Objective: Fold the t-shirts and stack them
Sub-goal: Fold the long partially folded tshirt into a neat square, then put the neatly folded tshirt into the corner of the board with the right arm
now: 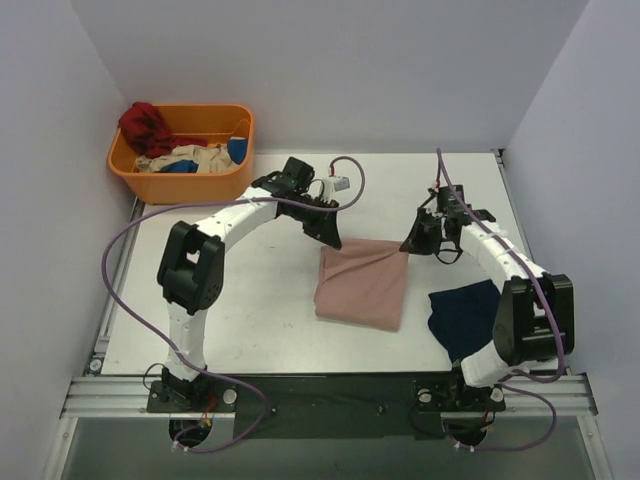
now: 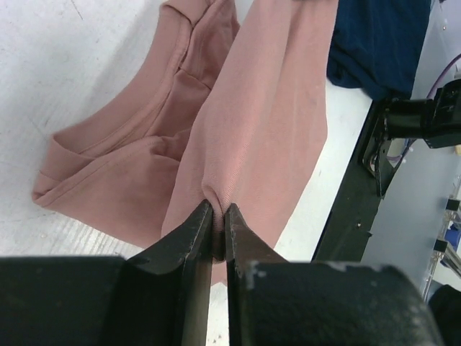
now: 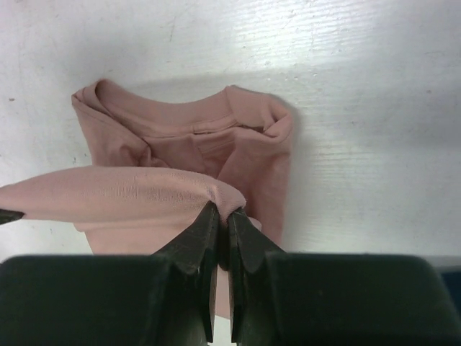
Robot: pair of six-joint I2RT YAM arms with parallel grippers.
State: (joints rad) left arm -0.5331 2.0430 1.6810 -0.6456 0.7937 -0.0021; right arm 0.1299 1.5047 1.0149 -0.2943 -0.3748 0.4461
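The dusty-pink t-shirt [image 1: 362, 283] lies partly folded in the middle of the table, its far edge lifted. My left gripper [image 1: 331, 236] is shut on its far left corner; the left wrist view shows the pink cloth [image 2: 252, 122] pinched between the jaws of that gripper [image 2: 220, 213]. My right gripper [image 1: 412, 241] is shut on the far right corner; the right wrist view shows the cloth [image 3: 137, 191] pinched in the gripper [image 3: 223, 215], with the collar [image 3: 194, 119] beyond. The print is hidden. The dark navy t-shirt [image 1: 465, 315] lies folded at the right, near my right arm's base.
An orange basket [image 1: 238, 178] with red, beige and blue clothes stands at the back left corner. Grey walls close in the table on three sides. The navy shirt also shows in the left wrist view [image 2: 378, 43], beside the table's black front rail [image 2: 356, 194].
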